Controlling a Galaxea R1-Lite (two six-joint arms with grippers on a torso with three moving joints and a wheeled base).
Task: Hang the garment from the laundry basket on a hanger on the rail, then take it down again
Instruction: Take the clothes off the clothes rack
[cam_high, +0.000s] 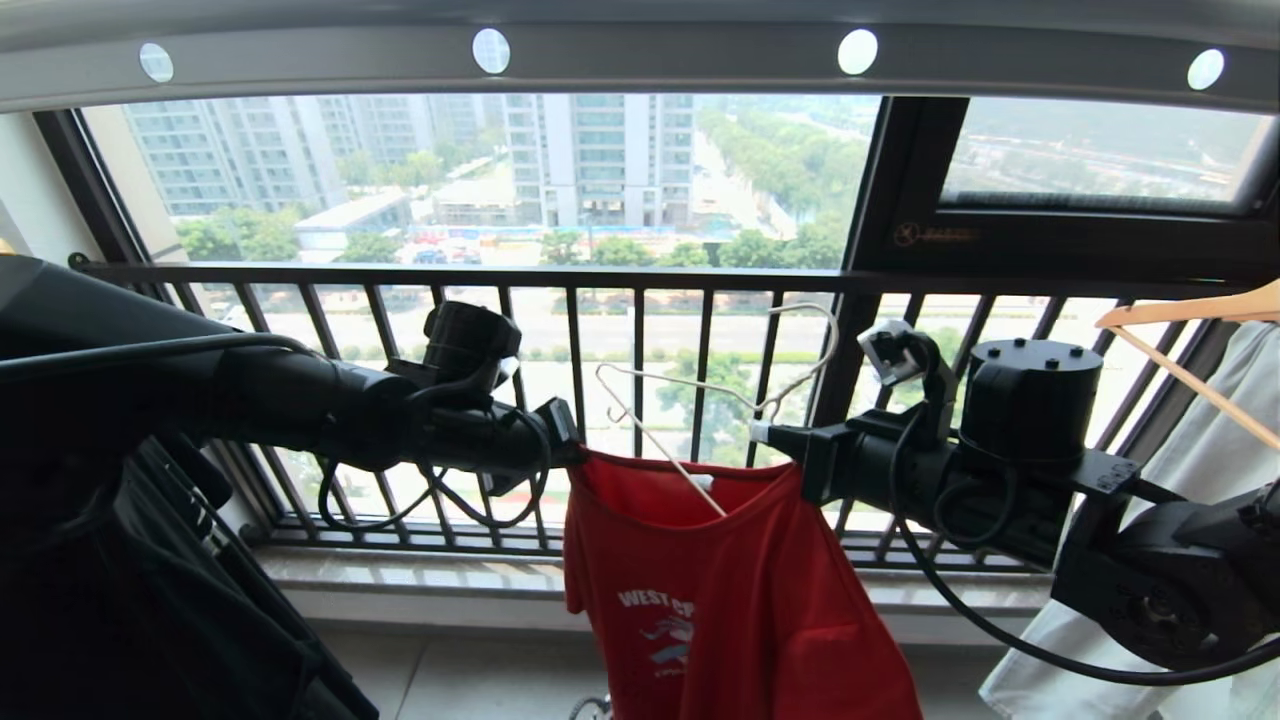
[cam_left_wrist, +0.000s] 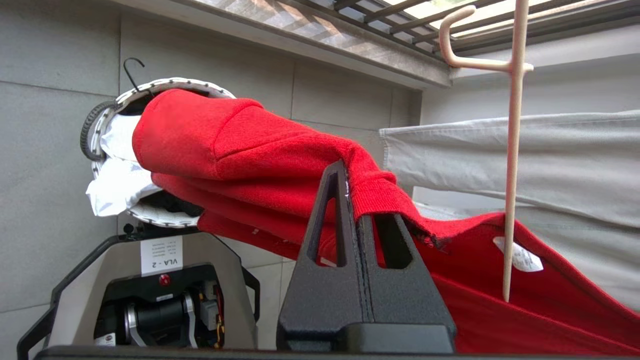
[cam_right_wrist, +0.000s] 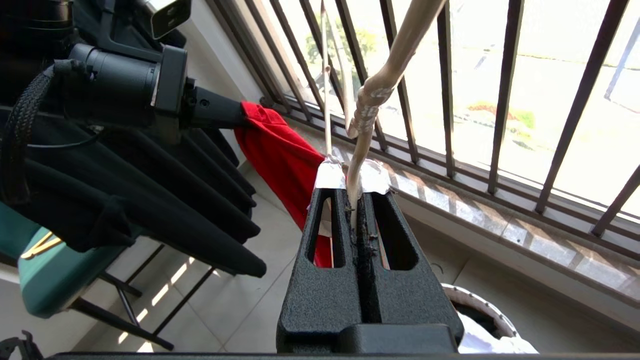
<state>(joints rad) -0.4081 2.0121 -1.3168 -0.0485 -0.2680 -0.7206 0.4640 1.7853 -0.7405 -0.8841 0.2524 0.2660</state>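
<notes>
The red garment (cam_high: 740, 600) with its "WEST C" print hangs between my two grippers, below the grey rail (cam_high: 640, 55). My left gripper (cam_high: 578, 450) is shut on the garment's collar edge (cam_left_wrist: 380, 192). My right gripper (cam_high: 762, 432) is shut on the thin whitish hanger (cam_high: 690, 384) just below its twisted neck (cam_right_wrist: 367, 107). One hanger arm runs down into the neck opening; its hook is free, well under the rail. The laundry basket (cam_left_wrist: 165, 85) with its white-and-black rim sits on the floor below, with white cloth in it; the right wrist view shows it too (cam_right_wrist: 480, 305).
The dark railing (cam_high: 640, 280) with vertical bars stands close behind the hanger. Black clothes (cam_high: 150, 560) hang at the left. A wooden hanger (cam_high: 1190, 310) carries a pale garment (cam_high: 1180, 470) at the right. My own base (cam_left_wrist: 160, 280) is beside the basket.
</notes>
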